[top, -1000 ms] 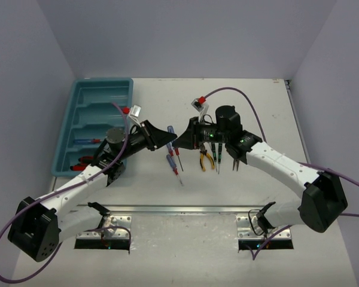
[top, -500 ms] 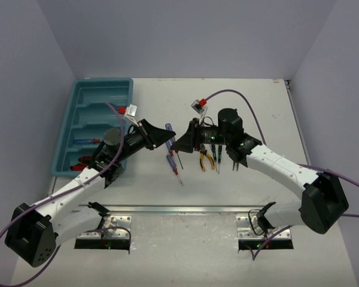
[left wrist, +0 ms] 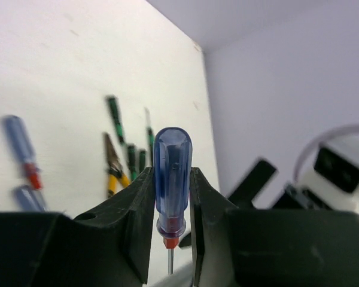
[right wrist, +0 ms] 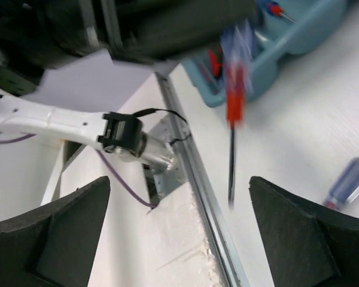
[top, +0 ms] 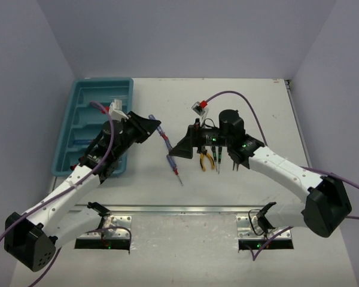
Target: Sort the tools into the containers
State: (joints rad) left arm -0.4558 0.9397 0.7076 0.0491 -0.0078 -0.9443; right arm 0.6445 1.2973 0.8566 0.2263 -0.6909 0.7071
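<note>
In the left wrist view the left gripper (left wrist: 171,179) is closed narrow on a blue-handled screwdriver (left wrist: 172,156). Its fingers (left wrist: 131,215) press the handle from both sides. The rounded end points away from the camera, and the red collar and thin shaft run back between the jaws. The top view gives the blue handle and red collar sticking out past the left gripper (top: 151,123). There the screwdriver is raised over the white table (top: 245,101), just right of the teal tray (top: 99,98) and in no compartment.

From the top view one cannot tell how far the right gripper (top: 172,155) is open. The right wrist view shows it spread wide, with nothing between its tips.

The left wrist view shows two more blue-handled screwdrivers (left wrist: 19,143) lying on the table. In the top view both are seen, one partly covered by the right gripper. In the right wrist view the held one is much blurred.

The yellow-handled pliers (top: 206,160) and the green-and-black screwdrivers (top: 218,160) lie side by side on the table, close under the right arm. A metal rail (top: 185,209) runs along the near edge.
</note>
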